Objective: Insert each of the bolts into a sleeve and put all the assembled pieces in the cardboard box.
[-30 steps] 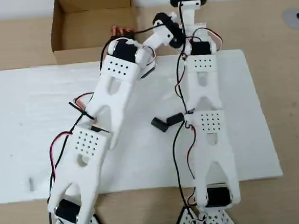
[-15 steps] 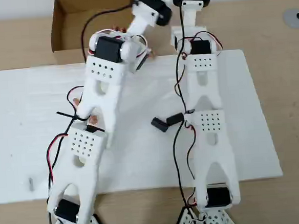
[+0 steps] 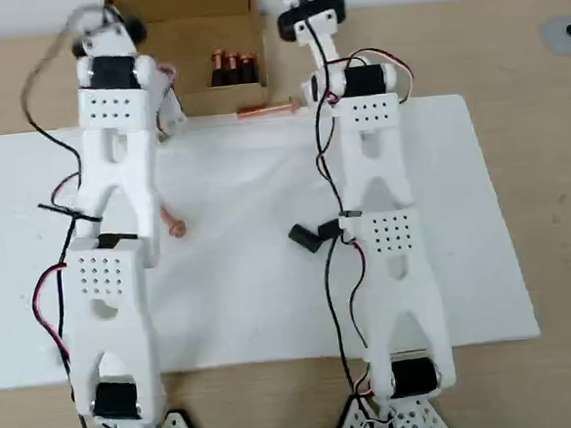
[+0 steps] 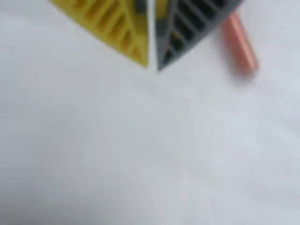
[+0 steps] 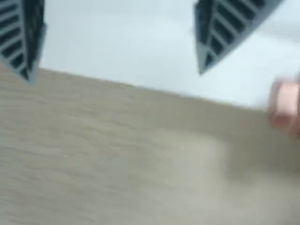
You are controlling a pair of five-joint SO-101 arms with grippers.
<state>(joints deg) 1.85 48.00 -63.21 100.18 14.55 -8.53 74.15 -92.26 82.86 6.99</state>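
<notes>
White foam mat [image 3: 263,176] covers your wooden table [image 3: 531,79]; at its far edge the brown cardboard box [image 3: 107,70] holds three short copper pieces [image 3: 231,67]. Your left arm [image 3: 116,177] has swung from the middle over to the box's left side, and the left gripper [image 4: 152,65] is pressed together on nothing. The right gripper [image 5: 115,68] is spread wide. One long copper rod [image 3: 263,109] before the box and one small copper bolt [image 3: 173,223] on the mat lie outside, so I judge the task unfinished.

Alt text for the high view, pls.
Two white robot arms, left and right, stretch over a white foam mat toward an open brown cardboard box holding copper-coloured pieces. One copper-coloured rod lies just outside the box; another on the mat beside the left arm.
</notes>
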